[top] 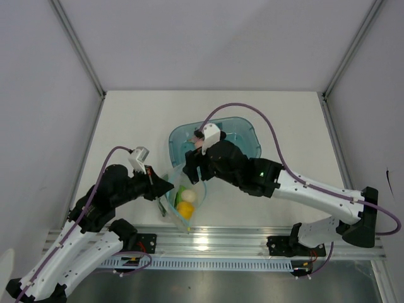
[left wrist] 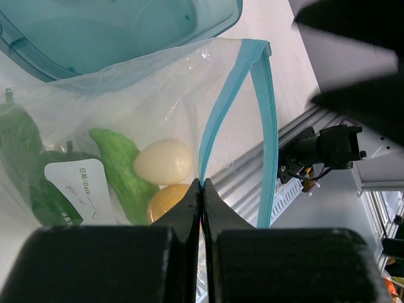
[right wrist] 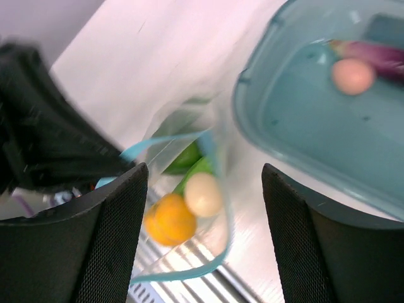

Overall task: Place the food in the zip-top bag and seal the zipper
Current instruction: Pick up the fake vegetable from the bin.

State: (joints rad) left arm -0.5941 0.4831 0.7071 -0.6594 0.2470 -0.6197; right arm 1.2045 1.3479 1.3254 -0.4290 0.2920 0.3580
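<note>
Left gripper (left wrist: 202, 189): fingers pressed together, pinching one side of the zipper at the bag's mouth.
Zipper (left wrist: 221, 120): light teal strip, its two sides apart, so the mouth gapes; the far ends meet at a corner.
Zip-top bag (left wrist: 158, 107): clear and crinkly, on the table between the two grippers, its edge against the near side of the tray.
Inside the bag: cream egg (left wrist: 163, 162) touching the orange-yellow ball (left wrist: 169, 201); bright green chunk (left wrist: 120, 167) just beside them; dark green long vegetable (left wrist: 19, 145) deeper in, partly behind a white label (left wrist: 79, 183).
Right gripper (right wrist: 203, 183): fingers spread wide, holding nothing, hanging over the open mouth.
Tray (right wrist: 303, 126): translucent teal, beyond the bag.
In the tray: pink ball (right wrist: 352, 76) and purple eggplant (right wrist: 372, 53), close together in the left half.
Table (top: 126, 120): white, carrying bag and tray.
</note>
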